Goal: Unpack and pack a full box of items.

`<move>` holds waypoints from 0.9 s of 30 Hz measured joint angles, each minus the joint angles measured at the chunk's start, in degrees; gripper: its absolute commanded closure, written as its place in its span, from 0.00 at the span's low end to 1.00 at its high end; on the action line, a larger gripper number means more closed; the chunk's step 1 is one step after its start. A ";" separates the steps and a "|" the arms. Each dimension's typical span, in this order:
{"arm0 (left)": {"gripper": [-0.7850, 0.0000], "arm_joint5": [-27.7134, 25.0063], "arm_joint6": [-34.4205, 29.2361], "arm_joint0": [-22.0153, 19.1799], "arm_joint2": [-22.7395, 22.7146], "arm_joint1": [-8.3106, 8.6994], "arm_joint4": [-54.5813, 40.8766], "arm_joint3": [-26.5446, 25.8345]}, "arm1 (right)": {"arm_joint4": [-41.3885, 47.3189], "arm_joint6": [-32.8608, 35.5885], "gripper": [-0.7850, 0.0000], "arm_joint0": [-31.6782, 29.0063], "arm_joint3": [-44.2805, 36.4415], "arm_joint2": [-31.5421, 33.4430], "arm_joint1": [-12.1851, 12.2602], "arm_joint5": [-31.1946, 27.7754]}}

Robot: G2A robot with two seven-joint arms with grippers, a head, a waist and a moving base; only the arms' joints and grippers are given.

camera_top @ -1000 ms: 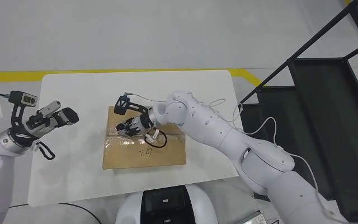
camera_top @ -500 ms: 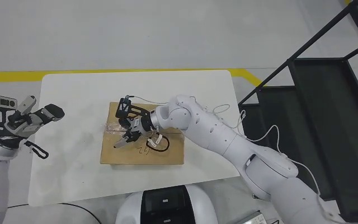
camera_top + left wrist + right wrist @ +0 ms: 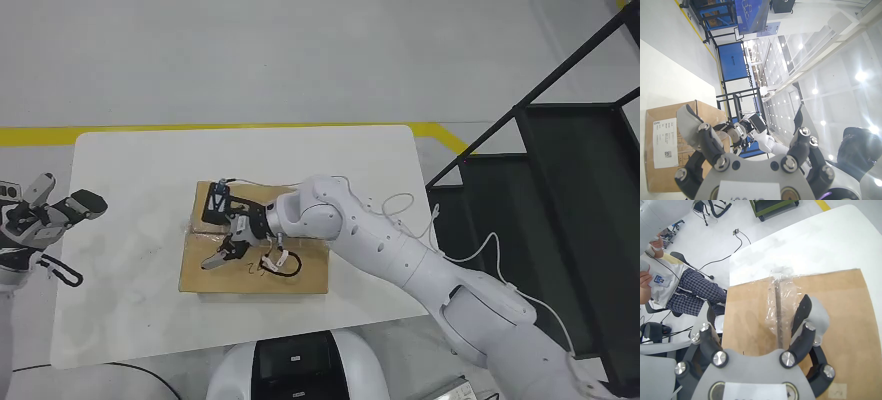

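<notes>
A closed cardboard box lies in the middle of the white table. Wrinkled clear tape covers its centre seam, and a white label sits on one side of the box. My right gripper hovers low over the box's left half. In the right wrist view the right gripper is open astride the seam, one finger over the top, the other past the box's edge. My left gripper is open and holds nothing, off the table's left edge. From the left wrist, the left gripper faces past the box, out across the room.
A black stair frame with a slanted rail stands right of the table. A yellow floor line runs behind the table's far edge. Bare table surface lies left of and behind the box.
My right gripper has opened over the left part of the box top. The left arm has drawn back leftward, from over the table to beyond its left edge.
</notes>
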 measured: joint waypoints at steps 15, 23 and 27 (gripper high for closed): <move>0.00 0.71 -1.13 -0.53 0.31 -0.43 0.71 -0.69 | 30.99 18.20 0.00 -3.73 0.42 8.36 2.92 4.87; 0.00 0.07 -1.58 -1.15 0.86 -0.76 0.28 -0.77 | 34.60 25.72 0.00 -9.02 -13.23 16.90 6.52 11.67; 0.00 -0.26 -1.84 -0.84 0.53 -0.86 0.17 -0.85 | 37.66 28.15 0.00 -12.76 -16.59 19.45 7.63 17.51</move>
